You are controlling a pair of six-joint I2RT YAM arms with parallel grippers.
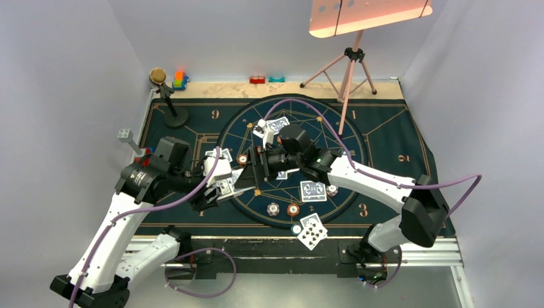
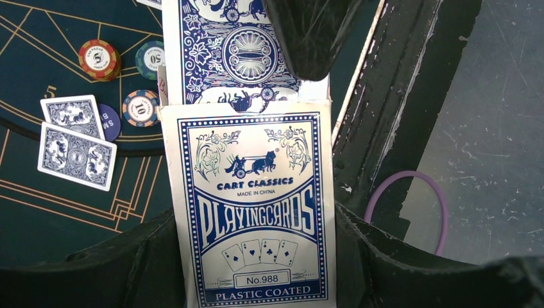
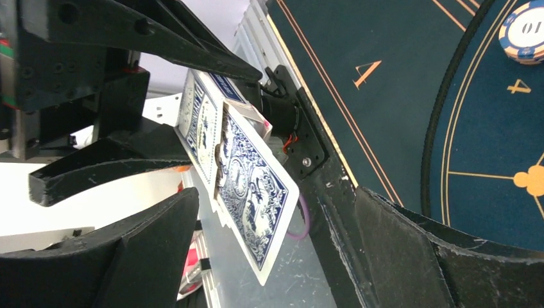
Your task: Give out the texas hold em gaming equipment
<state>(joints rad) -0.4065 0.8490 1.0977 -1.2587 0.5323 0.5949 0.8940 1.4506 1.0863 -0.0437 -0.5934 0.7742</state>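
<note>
My left gripper (image 1: 226, 187) is shut on a blue-and-white playing card box (image 2: 251, 212) and holds it above the mat's near left part. Blue-backed cards (image 2: 234, 51) stick out of the box's open end. My right gripper (image 1: 258, 168) is open, with a finger on each side of the protruding cards (image 3: 253, 192), and gaps show on both sides. One right finger (image 2: 314, 32) overlaps the cards in the left wrist view. Loose cards (image 1: 313, 190) and chips (image 1: 293, 210) lie on the mat. No red triangular token shows.
The dark blue mat (image 1: 385, 138) covers the table. A face-up card (image 1: 312, 231) and a blue chip (image 1: 296, 228) lie at its near edge. A tripod (image 1: 346, 70) stands at the back right, a round-topped stand (image 1: 168, 96) at the back left, and toy blocks (image 1: 179, 80) along the far edge.
</note>
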